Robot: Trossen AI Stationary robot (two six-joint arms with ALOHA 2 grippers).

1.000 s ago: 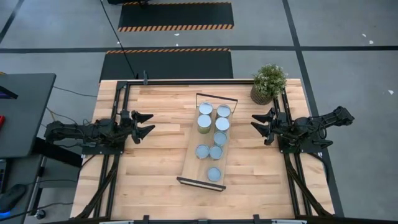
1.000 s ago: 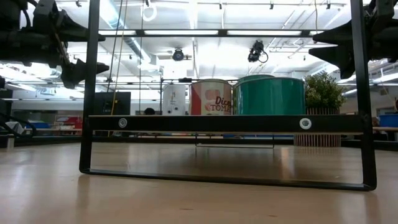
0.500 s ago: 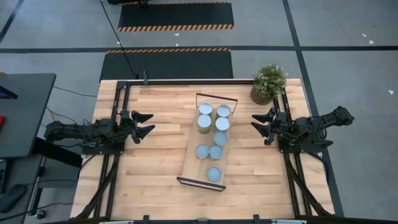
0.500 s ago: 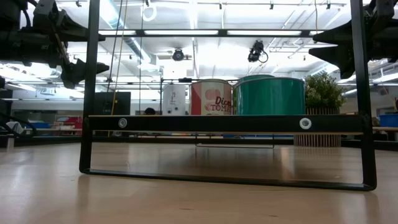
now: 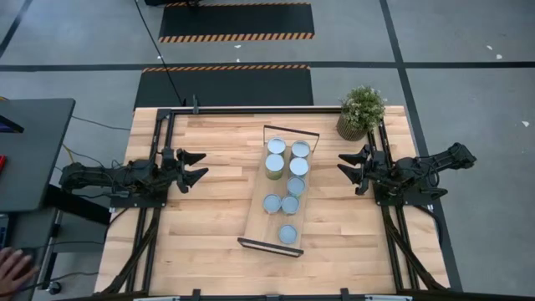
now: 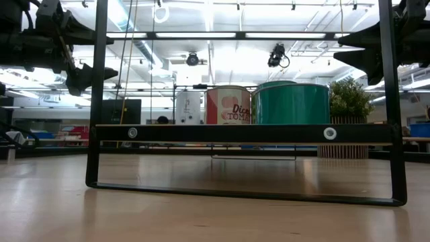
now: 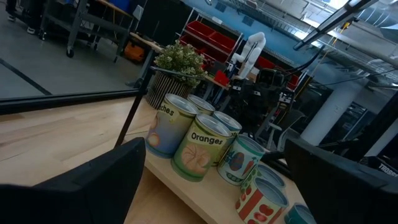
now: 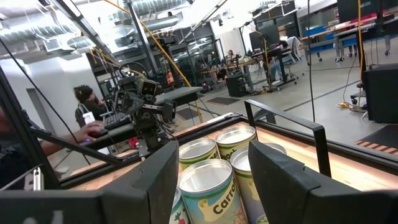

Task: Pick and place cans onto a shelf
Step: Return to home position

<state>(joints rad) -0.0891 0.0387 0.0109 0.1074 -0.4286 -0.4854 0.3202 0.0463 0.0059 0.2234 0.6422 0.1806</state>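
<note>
Cans (image 5: 287,186): all on the shelf (image 5: 255,221), none loose on the table (image 5: 209,226). High view shows two pairs at the far end, one single behind them, another pair, then one alone at the near end. I count eight tops, but the tight packing makes that shaky.

Shelf lies mid-table, long axis running near to far, slightly skewed. Black wire frame at each short end.

Low view looks through the near end frame (image 6: 242,133). Behind it: a green can (image 6: 290,103), a red-and-white tomato can (image 6: 228,105), both upright.

Left gripper (image 5: 201,165): at the table's left side, well apart from the shelf, pointing at it. Fingers spread wide, holding nothing. Left wrist view confirms this: both fingers (image 7: 93,186) far apart, with an "Oranges" can (image 7: 200,147) and its neighbours visible between them.

Right gripper (image 5: 341,165): mirrored on the right side, near the potted plant (image 5: 361,109), clear of the shelf. Fingers only partly open and empty. Right wrist view shows fingers (image 8: 124,193) framing a carrot-labelled can (image 8: 214,186).

Off the table: a person's hand (image 5: 12,266) at the lower-left edge of the high view, and a person (image 8: 84,96) seated at a desk beyond the left arm.
</note>
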